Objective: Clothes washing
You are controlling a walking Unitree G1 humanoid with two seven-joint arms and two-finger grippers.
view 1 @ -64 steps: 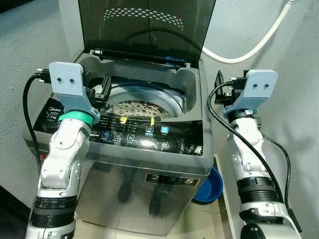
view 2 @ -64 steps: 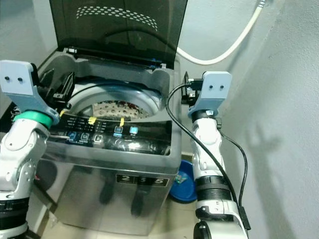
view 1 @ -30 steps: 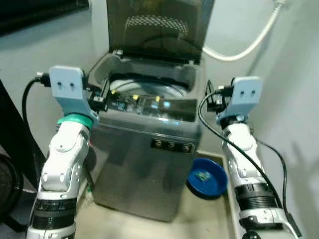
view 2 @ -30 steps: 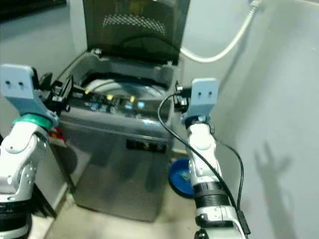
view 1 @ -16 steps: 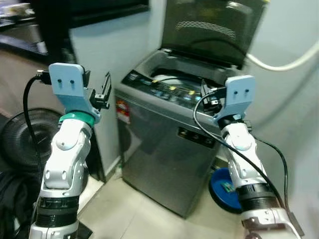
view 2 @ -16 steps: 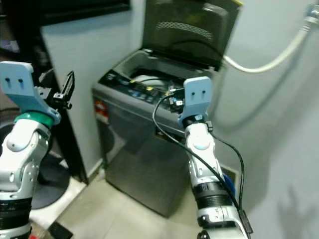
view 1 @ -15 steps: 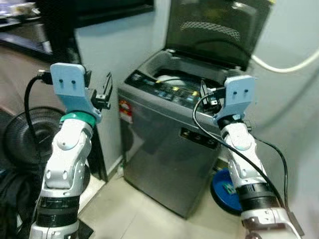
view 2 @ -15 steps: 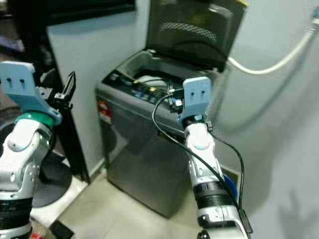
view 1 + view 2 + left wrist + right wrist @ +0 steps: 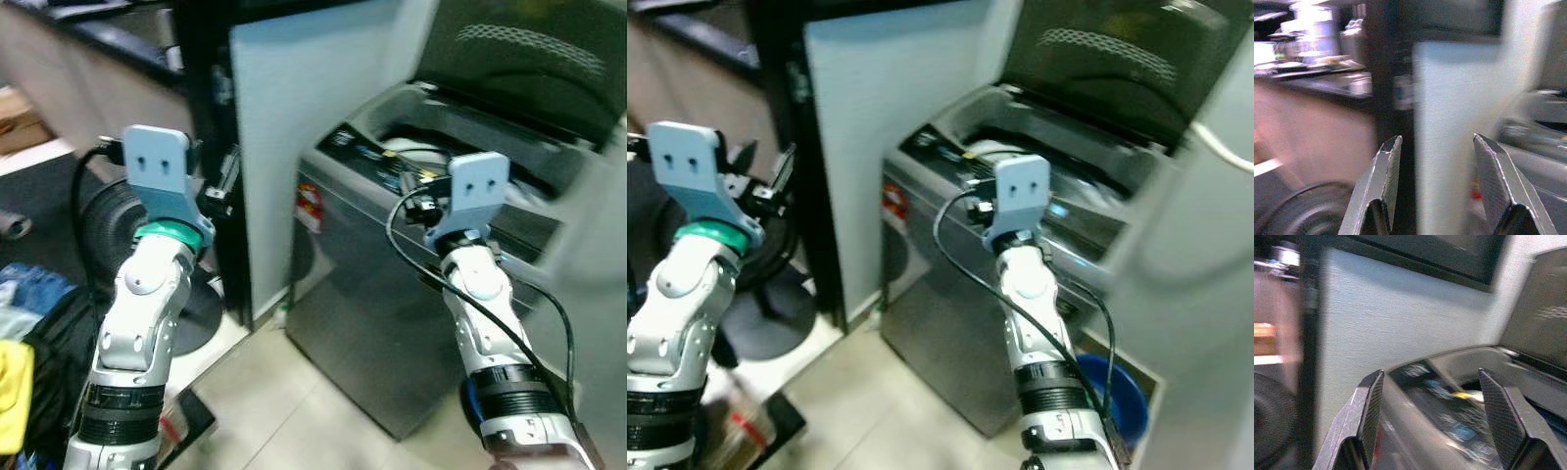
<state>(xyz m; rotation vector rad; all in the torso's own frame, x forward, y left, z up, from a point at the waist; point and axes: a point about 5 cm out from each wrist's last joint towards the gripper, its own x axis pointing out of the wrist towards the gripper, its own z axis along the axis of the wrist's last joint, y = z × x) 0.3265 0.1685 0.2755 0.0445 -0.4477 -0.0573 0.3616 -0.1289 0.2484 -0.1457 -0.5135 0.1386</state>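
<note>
washing machine off to your right, lid up

washing machine (image 9: 392, 333) stands at the right of your head views, against a pale wall panel (image 9: 284, 127), with its dark lid (image 9: 1107, 59) raised and its control strip (image 9: 1444, 418) facing you. your left gripper (image 9: 1437, 186) is held up at chest height, fingers (image 9: 1382, 181) spread wide with nothing between them, aimed at the dark post (image 9: 1386, 93) beside the pale panel. your right gripper (image 9: 1432, 423) is raised too, fingers (image 9: 1497, 416) wide apart and empty, aimed at the machine's front corner and control strip. a black fan (image 9: 113, 220) sits on the floor behind your left arm, and a blue basin (image 9: 1122, 397) lies low beside the machine. the frames are blurred
</note>
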